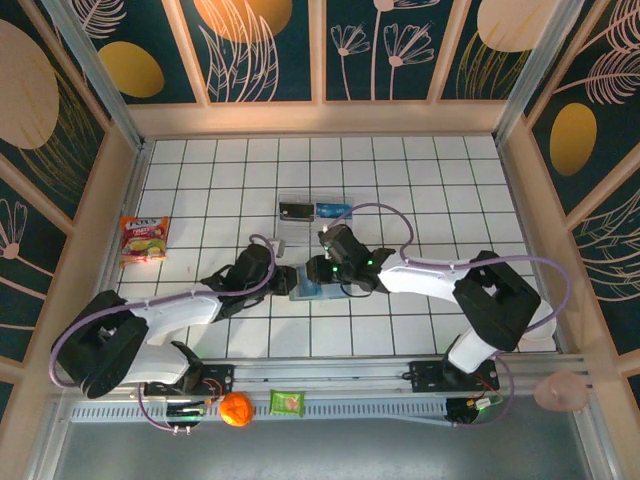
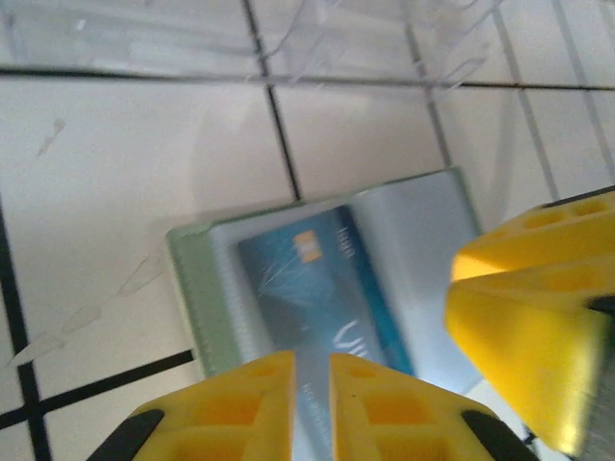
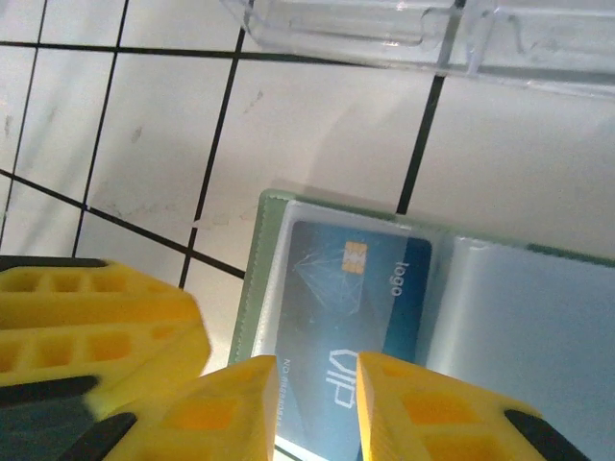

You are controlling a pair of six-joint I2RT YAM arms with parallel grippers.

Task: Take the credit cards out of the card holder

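The card holder (image 3: 509, 336) lies open and flat on the white tiled worktop (image 3: 317, 125), right under the right claw (image 3: 315, 413). Its long side runs across that claw from left to right, and its right-hand leaf is cut off by the frame edge. One blue card (image 3: 357, 303) sits in the left leaf with its long axis pointing straight away from the claw, gold chip at the far end, near end passing between the fingers. Those fingers stand a little apart; their tips are in view, but contact with the card is unclear. The left claw (image 2: 312, 408), just left of the right one, has its fingers almost together with a slit between them, and I cannot tell whether it pinches anything. Beyond both claws stands one clear tray (image 3: 336, 29) holding two pieces: a dark card (image 1: 297, 211) and a light blue card (image 1: 333, 210), both too small to read.
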